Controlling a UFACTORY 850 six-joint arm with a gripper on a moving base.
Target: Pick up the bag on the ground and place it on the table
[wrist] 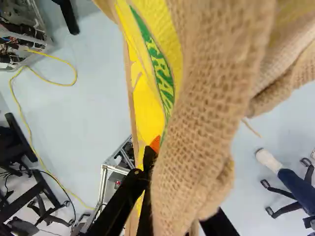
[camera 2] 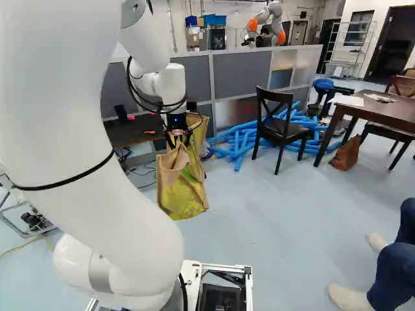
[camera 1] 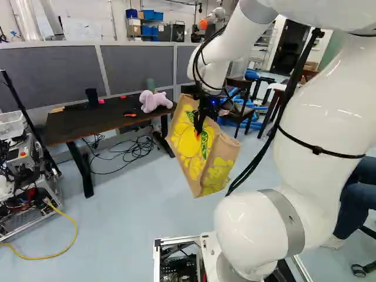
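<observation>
Clamping the burlap bag [camera 1: 189, 150] in the black gripper [camera 1: 200, 124], up in the air and tilted, with the floor [camera 1: 138, 220] below. Looking from largest to smallest, can follow the grey partition [camera 2: 241, 74] behind everything in both base views. Next, can see the dark table [camera 1: 88, 122] much more fully in the left base view, with the bag near its right-hand end; in the right base view, get only a part past the arm. Can see the brown table [camera 2: 389, 111] plainly in the right base view, beyond a black chair [camera 2: 280, 126] and a heap of blue tubes [camera 2: 240, 139]. Only there, can make out a small brown bag [camera 2: 345, 154] on the floor by that table, and a white sheet [camera 2: 348, 100] on top. Only in the left base view, can find a pink plush toy [camera 1: 154, 101] on the dark table. In the wrist view, can pick out yellow print and green lettering beside a thick fold of burlap. Down at the fingers, can see 1 of 2 against the cloth, with a bit of orange pad [wrist: 155, 143]; the other, mostly hidden by burlap. Shut on the bag, then, but cannot tell the exact gap.
</observation>
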